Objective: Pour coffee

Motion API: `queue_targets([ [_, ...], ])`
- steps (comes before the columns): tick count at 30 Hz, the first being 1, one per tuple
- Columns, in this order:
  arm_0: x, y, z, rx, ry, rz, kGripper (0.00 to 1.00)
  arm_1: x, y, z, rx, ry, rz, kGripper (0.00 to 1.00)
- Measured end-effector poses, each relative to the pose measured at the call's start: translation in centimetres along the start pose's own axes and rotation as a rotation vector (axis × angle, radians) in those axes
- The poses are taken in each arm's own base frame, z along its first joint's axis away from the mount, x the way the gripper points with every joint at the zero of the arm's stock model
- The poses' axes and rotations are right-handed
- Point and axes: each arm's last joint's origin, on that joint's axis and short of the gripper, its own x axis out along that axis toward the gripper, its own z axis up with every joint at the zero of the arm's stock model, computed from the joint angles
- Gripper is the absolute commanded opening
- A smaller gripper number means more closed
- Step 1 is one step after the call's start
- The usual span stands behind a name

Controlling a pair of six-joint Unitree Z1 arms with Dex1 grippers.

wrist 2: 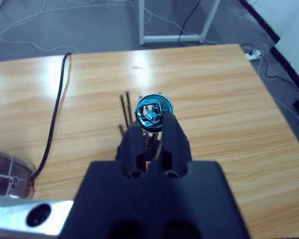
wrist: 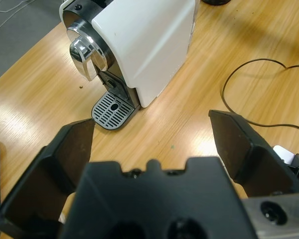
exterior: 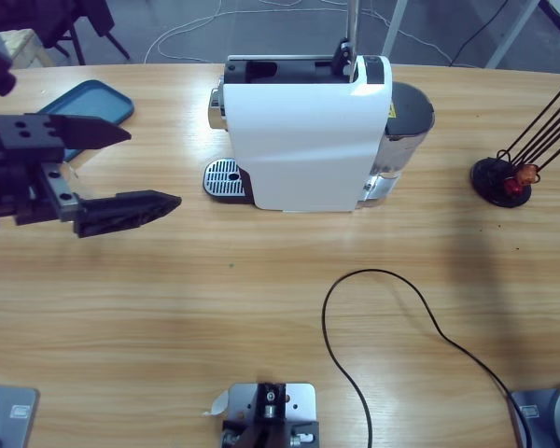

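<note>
The white coffee machine (exterior: 308, 140) stands at the table's middle back, its spout and round drip tray (exterior: 224, 177) facing left. In the left wrist view the machine (wrist: 144, 35) and its drip tray (wrist: 113, 110) lie ahead. My left gripper (exterior: 149, 168) hovers left of the tray, jaws wide open and empty (wrist: 152, 134). My right gripper (wrist 2: 152, 119) is shut on a blue capsule (wrist 2: 150, 108), above thin black rods (wrist 2: 124, 107). It does not show in the high view. No coffee is in view.
A black capsule stand (exterior: 502, 179) with long rods and a red-orange capsule (exterior: 521, 177) sits at the right edge. A black cable (exterior: 392, 308) loops over the front right. A blue tray (exterior: 89, 105) lies at the back left. The water tank (exterior: 406, 121) is at the machine's right side.
</note>
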Motion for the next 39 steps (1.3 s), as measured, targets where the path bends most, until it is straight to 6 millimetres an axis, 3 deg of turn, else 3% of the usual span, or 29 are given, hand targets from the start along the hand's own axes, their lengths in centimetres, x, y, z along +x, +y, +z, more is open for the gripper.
queue_targets([
  [5,0.4,-0.2,0.0,-0.006,0.003,-0.007,1.0,-1.9,-0.4,0.7,0.011,-0.042,0.01,0.0],
  [8,0.5,-0.2,0.1,-0.007,0.002,-0.002,1.0,-3.4,0.2,0.8,-0.007,-0.059,0.126,0.0],
  [16,0.5,-0.2,-0.5,-0.005,0.016,0.006,1.0,-8.6,5.9,0.9,-0.433,-0.06,0.679,0.0],
  [24,-1.1,-0.1,-1.1,-0.006,-0.004,0.006,1.0,-13.3,9.9,5.7,-0.56,-0.128,1.019,0.0],
  [27,-1.5,-0.1,-1.2,-0.006,-0.013,0.005,1.0,-13.5,12.7,7.5,-0.577,-0.15,1.065,0.0],
  [32,-1.8,-0.3,-1.4,-0.002,-0.019,-0.002,1.0,-12.1,18.4,9.8,-0.568,-0.18,1.084,0.0],
  [35,-1.7,-0.3,-1.7,0.0,-0.012,-0.005,1.0,-10.7,21.7,10.1,-0.569,-0.178,1.084,0.0],
  [39,-1.7,-0.4,-2.4,0.003,0.006,-0.006,1.0,-9.0,24.7,9.7,-0.576,-0.166,1.079,0.0],
])
